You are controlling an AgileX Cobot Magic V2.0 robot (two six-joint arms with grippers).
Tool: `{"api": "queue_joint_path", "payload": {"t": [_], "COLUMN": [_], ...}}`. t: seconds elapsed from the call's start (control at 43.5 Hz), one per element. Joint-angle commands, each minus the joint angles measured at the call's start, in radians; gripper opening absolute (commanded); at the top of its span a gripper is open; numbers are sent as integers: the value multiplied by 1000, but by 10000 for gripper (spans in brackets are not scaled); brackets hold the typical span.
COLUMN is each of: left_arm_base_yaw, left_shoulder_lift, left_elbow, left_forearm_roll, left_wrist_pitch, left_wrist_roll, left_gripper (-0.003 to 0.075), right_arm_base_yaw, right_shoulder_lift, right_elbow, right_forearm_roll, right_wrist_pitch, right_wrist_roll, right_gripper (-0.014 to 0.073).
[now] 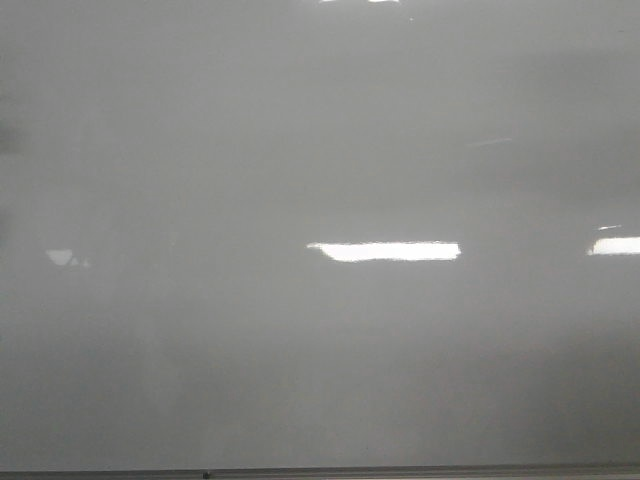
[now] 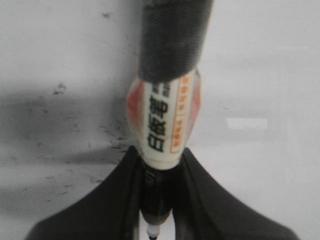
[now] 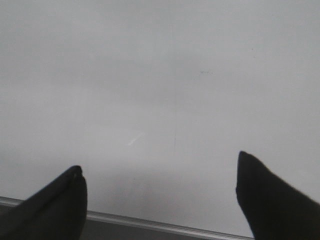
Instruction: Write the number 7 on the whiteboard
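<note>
Left gripper (image 2: 156, 165) clamps a marker (image 2: 165, 117) w/ fingers closed; right gripper (image 3: 160, 187) gapes over whiteboard (image 1: 320, 150).

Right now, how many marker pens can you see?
1. A single marker pen is clamped in the left hand, over the whiteboard. The right hand is open and holds nothing.

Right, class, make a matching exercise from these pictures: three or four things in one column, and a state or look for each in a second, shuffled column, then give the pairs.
Things:
1. left gripper
2. right gripper
3. whiteboard
4. marker

States:
A. open, holding nothing
B. pale grey, glossy, no digit visible in the front view
C. shut on the marker
D. white label with printing, black cap

Pairs: 1-C, 2-A, 3-B, 4-D
</note>
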Motion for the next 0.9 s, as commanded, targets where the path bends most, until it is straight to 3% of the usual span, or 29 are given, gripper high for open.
{"api": "queue_joint_path", "payload": {"t": [0.0,0.184,0.368,0.643,0.873], "left_arm_base_yaw": [-5,-76,-232,-513,-696], "left_shoulder_lift": [-82,-136,-133,-91,-36], "left_elbow": [-75,-155,-220,-226,-226], "left_forearm_roll": [1,1,-19,-134,-141], "left_wrist_pitch": [56,256,441,482,476], "left_wrist_roll": [2,148,342,628,700], "left_gripper": [-20,-20,-20,-20,-20], "right_arm_base_yaw": [0,0,0,52,197], "right_shoulder_lift": [0,4,48,146,227], "right_elbow": [-49,-137,-219,-251,-252], "right_forearm_roll": [7,31,33,91,189], "right_wrist_pitch": [-65,29,118,192,248], "right_wrist_roll": [-4,-3,-6,-139,-421], "right_gripper": [625,625,625,625,625]}}
